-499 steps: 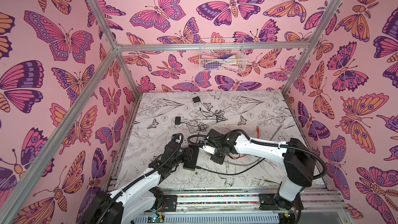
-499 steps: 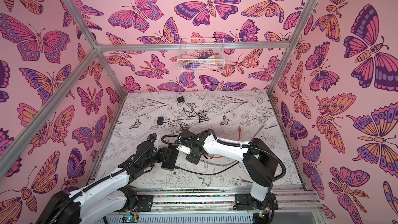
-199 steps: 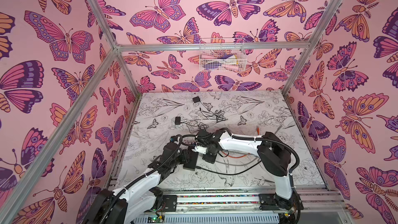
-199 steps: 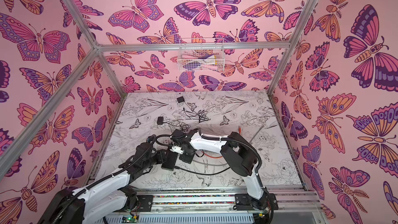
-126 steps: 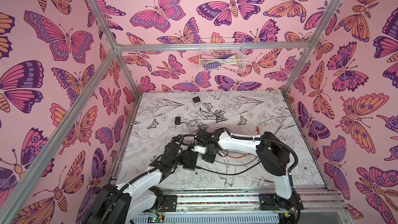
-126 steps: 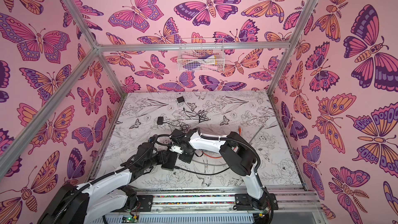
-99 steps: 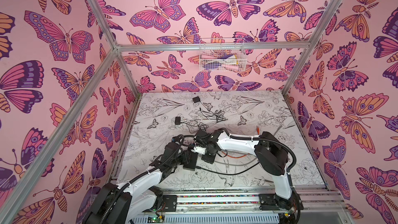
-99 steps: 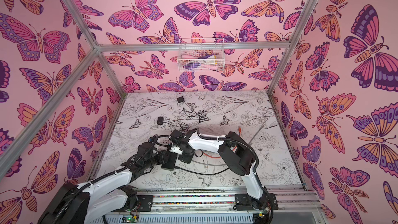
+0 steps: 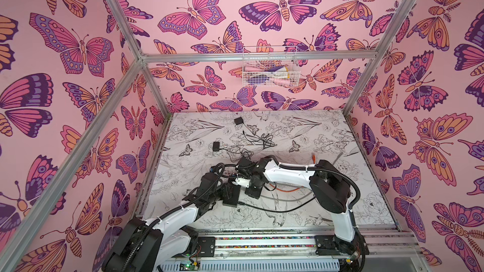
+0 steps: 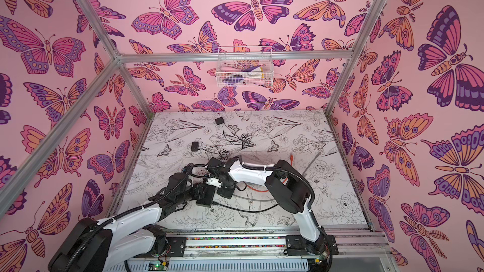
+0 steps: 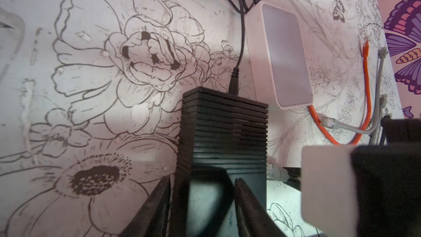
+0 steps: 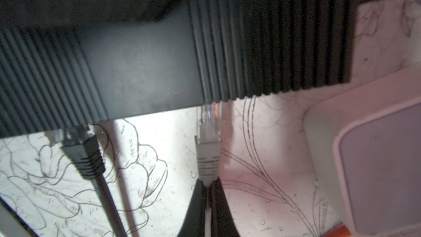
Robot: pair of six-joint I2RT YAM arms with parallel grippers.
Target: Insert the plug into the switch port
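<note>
Seating the RJ45 plug (image 12: 208,133) calls for a straight push along the port axis, with no yaw and no lift. The right gripper (image 12: 207,186) is pressed together on the tail of the plug's gray boot, so the clear nose leads. The nose sits at the mouth of a port on the network switch (image 12: 145,64) — partly entered, by the look of it, but not seated up to the boot. The left gripper (image 11: 202,180) stands half spread with its jaws against the two sides of the switch, bracing it on the surface (image 12: 262,156). That brace should take the insertion load, since the housing is probably light and would otherwise slide. Advance slowly until the latch is judged to have caught; release only then. Because the grip lies behind the flexible boot, the plug may hinge sideways under load — correct by backing off, not by forcing. The switch is a matte black box with fine parallel ribs and one smooth band. The plug is hard transparent plastic, its boot ridged and rubbery. A black patch cable (image 12: 85,156) occupies a neighbouring port, and a smooth white box (image 12: 376,160) with rounded corners lies just beside the switch.
</note>
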